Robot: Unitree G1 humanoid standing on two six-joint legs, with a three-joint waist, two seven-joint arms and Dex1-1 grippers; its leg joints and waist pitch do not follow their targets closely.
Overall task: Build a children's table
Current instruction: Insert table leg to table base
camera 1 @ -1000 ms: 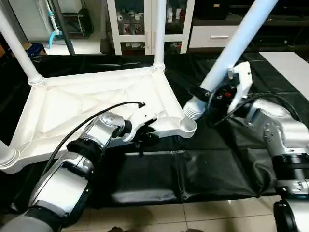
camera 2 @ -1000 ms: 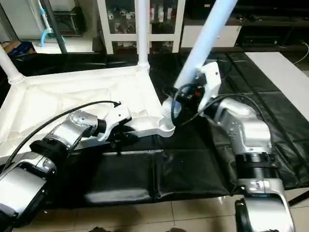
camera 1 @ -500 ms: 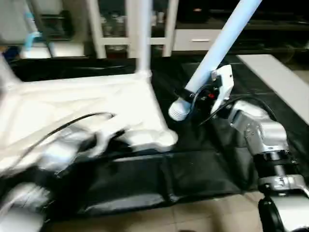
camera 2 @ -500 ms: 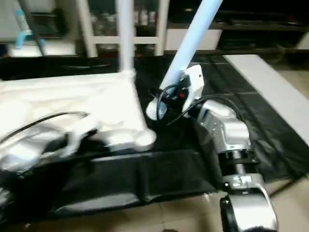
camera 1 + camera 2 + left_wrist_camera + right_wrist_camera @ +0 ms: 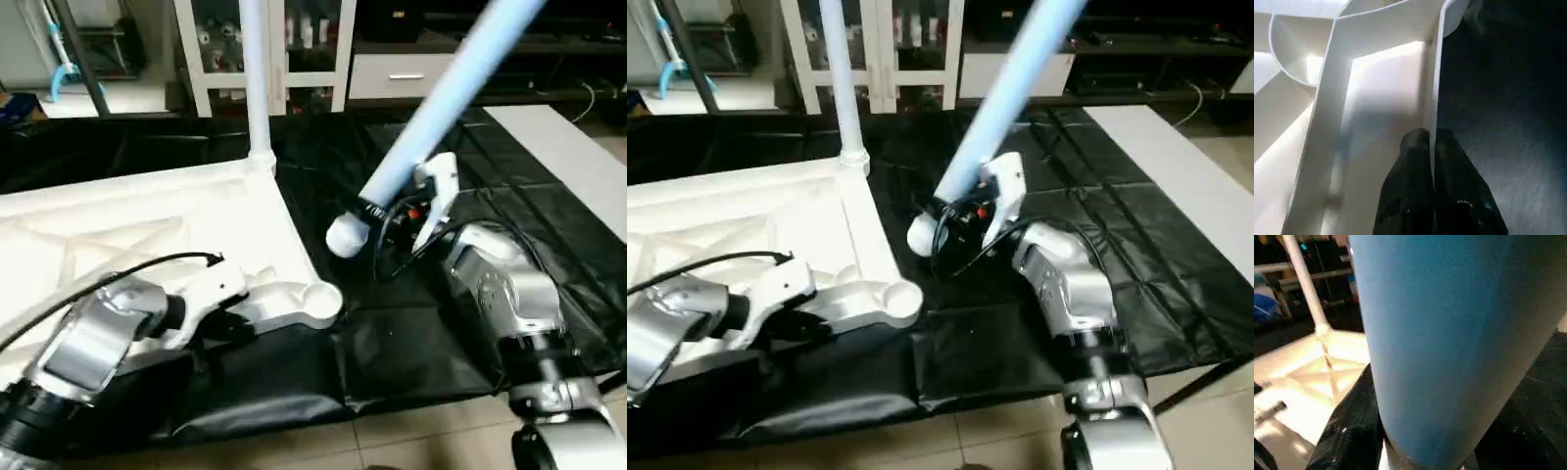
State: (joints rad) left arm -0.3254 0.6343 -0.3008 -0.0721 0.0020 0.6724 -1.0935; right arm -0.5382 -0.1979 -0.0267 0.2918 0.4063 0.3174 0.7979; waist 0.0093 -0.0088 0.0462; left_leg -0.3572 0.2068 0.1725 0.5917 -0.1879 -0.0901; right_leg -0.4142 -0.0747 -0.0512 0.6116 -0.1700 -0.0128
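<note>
Black sheeting underlies everything; left claw pinches tabletop rim, right claw grips tilted leg.

Even indoor light, sharp head views, close-up wrist views.

The white table top is brightly lit and nearly washed out toward 9 o'clock, against the dark black sheet. In the left wrist view a shadow falls across the ribs while the fingers sit dark. The held leg looms blurred and bluish.
</note>
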